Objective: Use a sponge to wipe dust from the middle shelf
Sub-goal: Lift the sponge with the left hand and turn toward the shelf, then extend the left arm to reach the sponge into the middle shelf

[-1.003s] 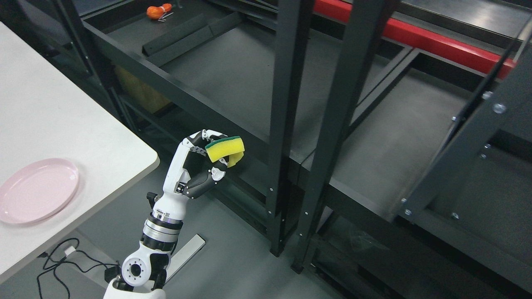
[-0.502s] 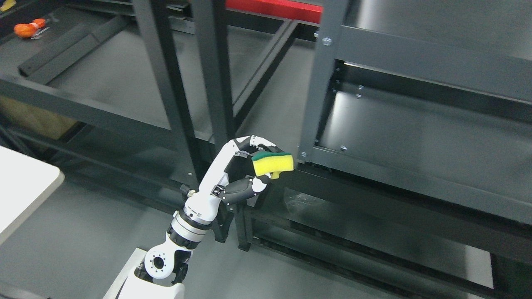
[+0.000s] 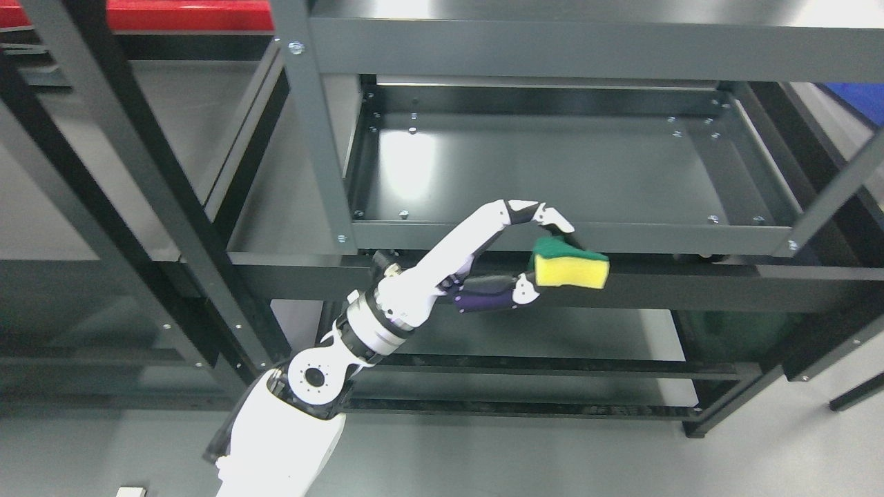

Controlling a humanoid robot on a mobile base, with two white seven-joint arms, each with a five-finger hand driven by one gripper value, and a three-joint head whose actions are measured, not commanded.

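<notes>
My left hand [image 3: 545, 259] is shut on a yellow sponge [image 3: 572, 270] with a green scouring side, pinched between fingers and thumb. The hand is in front of the front rim of the dark grey middle shelf [image 3: 552, 166] of a metal rack, just below that rim. The sponge does not touch the shelf surface. The shelf tray is bare, with a bright glare spot at its left. The right arm is out of view.
A top shelf rail [image 3: 594, 48] runs above the middle shelf. A lower shelf [image 3: 552, 386] lies beneath. A grey upright post [image 3: 314, 131] stands left of the shelf. Black rack posts [image 3: 131, 179] and a red beam [image 3: 152, 14] are at the left.
The camera has swung right, bringing the grey rack to the centre and the white table out of view. My left hand has moved with the sponge up to the middle shelf's front rim.
</notes>
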